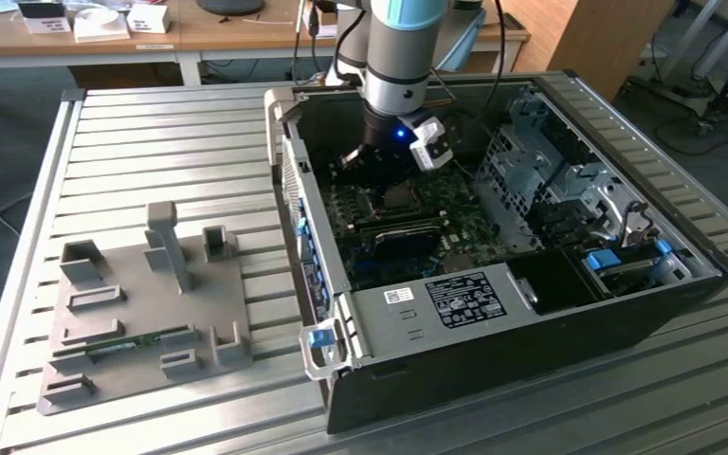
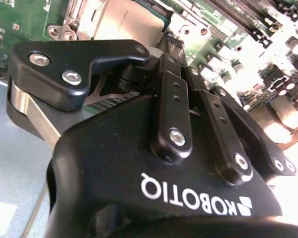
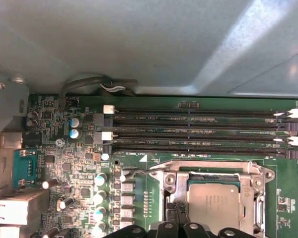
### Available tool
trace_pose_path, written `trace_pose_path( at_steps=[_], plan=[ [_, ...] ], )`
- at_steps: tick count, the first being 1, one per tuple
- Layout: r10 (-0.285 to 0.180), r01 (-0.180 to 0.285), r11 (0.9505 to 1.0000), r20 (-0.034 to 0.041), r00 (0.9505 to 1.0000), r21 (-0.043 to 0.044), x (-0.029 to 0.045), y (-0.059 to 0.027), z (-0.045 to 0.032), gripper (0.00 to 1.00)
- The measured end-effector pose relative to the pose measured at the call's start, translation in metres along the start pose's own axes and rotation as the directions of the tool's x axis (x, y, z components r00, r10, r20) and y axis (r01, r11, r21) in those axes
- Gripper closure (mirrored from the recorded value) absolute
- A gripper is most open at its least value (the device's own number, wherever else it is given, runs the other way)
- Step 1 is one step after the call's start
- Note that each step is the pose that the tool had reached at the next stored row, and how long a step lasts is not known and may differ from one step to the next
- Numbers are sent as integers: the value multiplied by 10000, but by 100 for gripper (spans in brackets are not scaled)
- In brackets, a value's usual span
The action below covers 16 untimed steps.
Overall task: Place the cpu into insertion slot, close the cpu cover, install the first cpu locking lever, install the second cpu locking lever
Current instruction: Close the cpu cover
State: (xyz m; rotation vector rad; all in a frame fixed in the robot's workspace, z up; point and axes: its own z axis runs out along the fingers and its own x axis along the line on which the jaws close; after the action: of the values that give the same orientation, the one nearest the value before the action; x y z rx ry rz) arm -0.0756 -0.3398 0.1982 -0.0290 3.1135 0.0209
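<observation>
Cpu [image 3: 213, 204], the small flat square chip in pale silvery-tan, lay flat inside the insertion slot [image 3: 171, 181] when I looked through the first wrist view. The slot was a square socket with a shiny silver metal rim. It sat on the green circuit board [image 3: 64, 158], just beside the long black memory slots [image 3: 198, 131]. The black gripper [image 3: 181, 230] peeked in right at one edge of the chip, very close to it. Past the board stood the plain grey inside wall of the case [image 3: 139, 44].

In the second wrist view the big black body of the gripper [image 2: 161, 52] was right in front of me. Beyond it I saw the pale chip [image 2: 121, 22] in its silver rim, with green board around it. The gripper was shut, and it held nothing.

In the exterior view the grey and blue robot arm [image 1: 396, 57] reached down into the open dark computer case [image 1: 503, 370]. The case lay on a silver table made of long metal slats [image 1: 162, 142]. The gripper [image 1: 383, 171] hung low over the board, right by the slot. On the exterior view's left, well apart from the case, lay a grey holder plate with little blocks on it [image 1: 136, 313]. A thin green memory stick [image 1: 124, 343] rested in that plate.
</observation>
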Motion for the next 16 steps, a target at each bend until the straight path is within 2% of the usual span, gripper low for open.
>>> trace_pose_path(
  at_steps=[8,16],
  plan=[
    [0,0,10000,-7,10000,8,-2,0,-114,89],
    [0,0,10000,-8,10000,10,-7,2,-277,89]
  ],
)
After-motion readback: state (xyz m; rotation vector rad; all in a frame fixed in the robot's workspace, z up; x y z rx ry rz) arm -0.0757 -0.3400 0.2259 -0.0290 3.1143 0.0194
